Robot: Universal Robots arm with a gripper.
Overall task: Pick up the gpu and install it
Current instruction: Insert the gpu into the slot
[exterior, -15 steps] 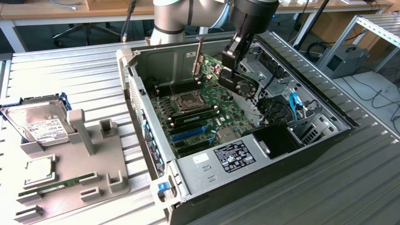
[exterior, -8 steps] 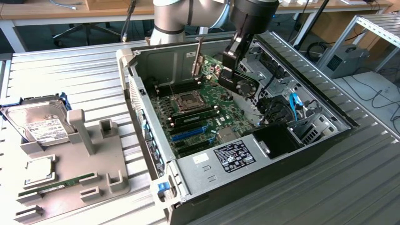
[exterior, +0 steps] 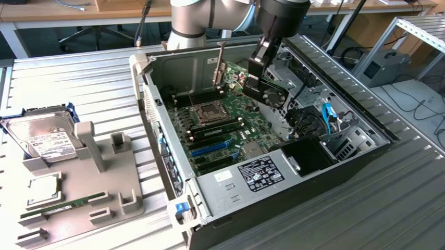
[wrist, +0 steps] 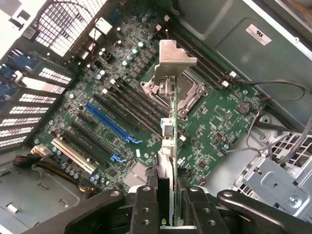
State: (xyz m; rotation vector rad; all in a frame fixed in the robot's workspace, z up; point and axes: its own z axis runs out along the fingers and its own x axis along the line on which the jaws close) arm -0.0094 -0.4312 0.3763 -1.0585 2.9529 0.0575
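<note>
Exterior view: The gripper [exterior: 256, 70] is clamped on the gpu [exterior: 267, 88] and holds it tilted inside the open top of the computer case [exterior: 306, 187], toward the case's far end. The card's round fan [exterior: 274, 96] faces the camera. The gpu hangs above the motherboard [exterior: 236, 130], not seated. The case lies on its side on the ribbed metal tabletop [exterior: 389, 208]. Beside the case, toward the tabletop's edge at the exterior view's left, a grey holder [exterior: 97, 182] carries a hard drive [exterior: 43, 139] and a memory stick [exterior: 62, 205].

Wrist view: The gpu [wrist: 170, 146] appears edge-on, pinched between the gripper's two black fingers [wrist: 146, 209]. Its silver bracket [wrist: 173, 61] is at the end farthest from the gripper [wrist: 171, 217]. The processor socket [wrist: 190, 97] sits partly behind the bracket. A long blue slot [wrist: 109, 122] lies bare, apart from the card.
</note>
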